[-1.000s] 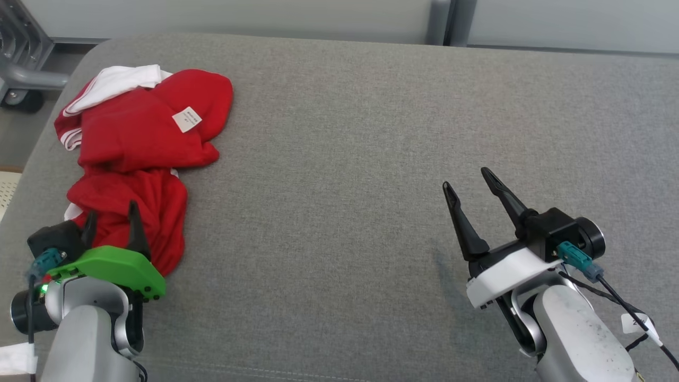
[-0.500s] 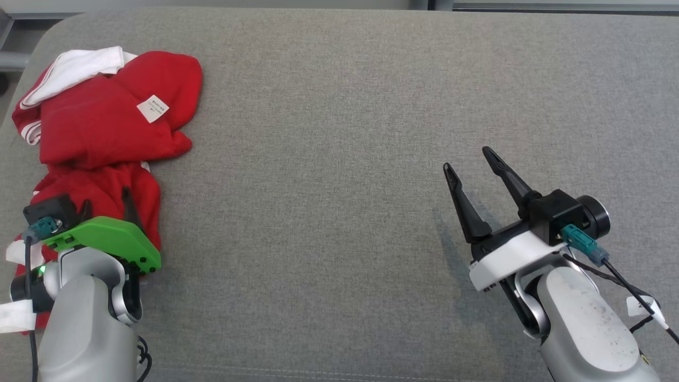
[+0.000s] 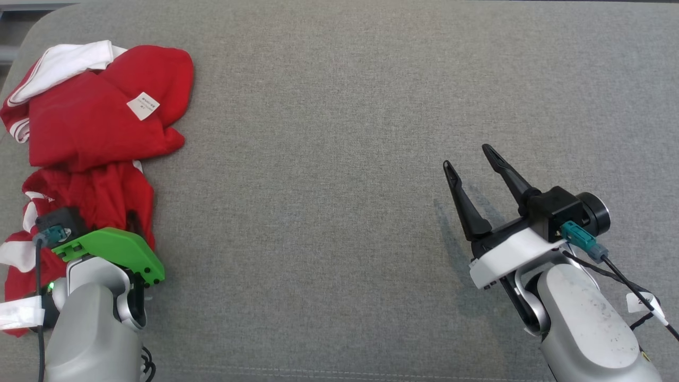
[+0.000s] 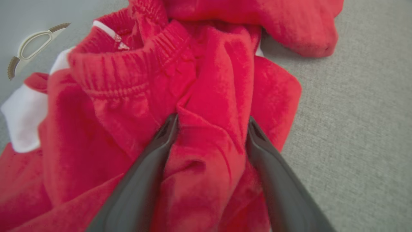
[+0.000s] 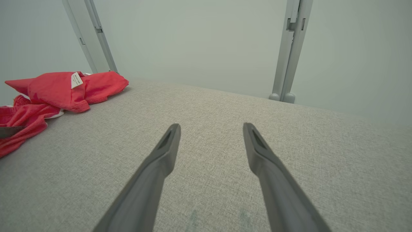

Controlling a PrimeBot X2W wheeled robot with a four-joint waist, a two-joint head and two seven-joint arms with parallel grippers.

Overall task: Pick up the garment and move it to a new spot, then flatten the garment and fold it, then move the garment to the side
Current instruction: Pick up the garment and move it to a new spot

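Observation:
The garment [image 3: 95, 127] is a crumpled red piece with white trim and a white label, lying at the far left of the grey surface. My left gripper [image 3: 109, 223] is pushed down into its near end. In the left wrist view the left gripper [image 4: 212, 118] is open, with a raised fold of the garment [image 4: 128, 83] between its spread fingers. My right gripper [image 3: 468, 157] hovers open over bare surface far to the right, nothing between its fingers. In the right wrist view the right gripper [image 5: 211, 126] points along the surface, with the garment [image 5: 61, 87] off to its left.
The grey cushioned surface [image 3: 329, 185] ends just left of the garment. A white handled tool [image 4: 32, 48] lies beyond that edge. Grey upright posts [image 5: 291, 48] and a pale wall stand behind the far edge.
The head camera has tilted down, so the whole picture has shifted. My left gripper has sunk further into the garment, and its fingers show less above the green mount. The right gripper has hardly moved.

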